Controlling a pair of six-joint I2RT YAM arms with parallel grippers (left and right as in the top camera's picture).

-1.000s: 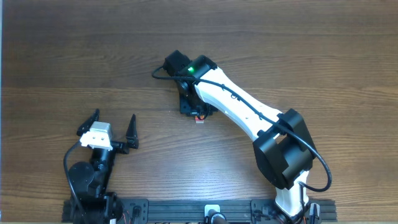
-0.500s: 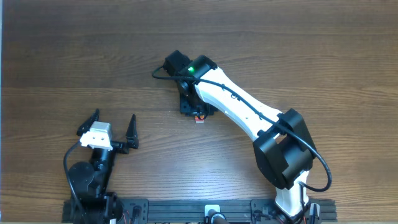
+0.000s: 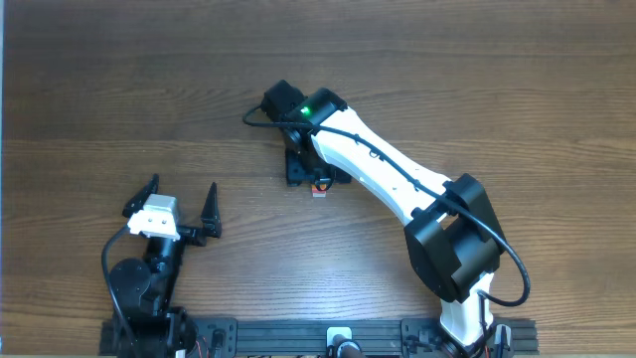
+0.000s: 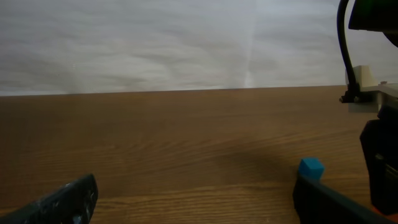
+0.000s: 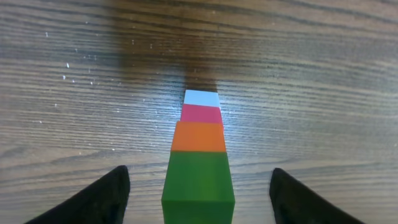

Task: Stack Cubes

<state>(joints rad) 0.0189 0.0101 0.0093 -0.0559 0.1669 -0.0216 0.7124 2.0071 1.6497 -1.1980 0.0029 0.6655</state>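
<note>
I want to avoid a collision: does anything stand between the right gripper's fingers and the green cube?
Nothing visible does. The right gripper is open, one finger on each side of the green cube, gaps clear.

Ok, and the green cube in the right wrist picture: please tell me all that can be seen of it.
The green cube is a plain, matte, solid-coloured block with crisp edges, level and not tilted. It sits midway between the right gripper's open fingers, a gap on each side, so nothing grips it. It appears to be the topmost cube, resting squarely on the orange cube.
</note>
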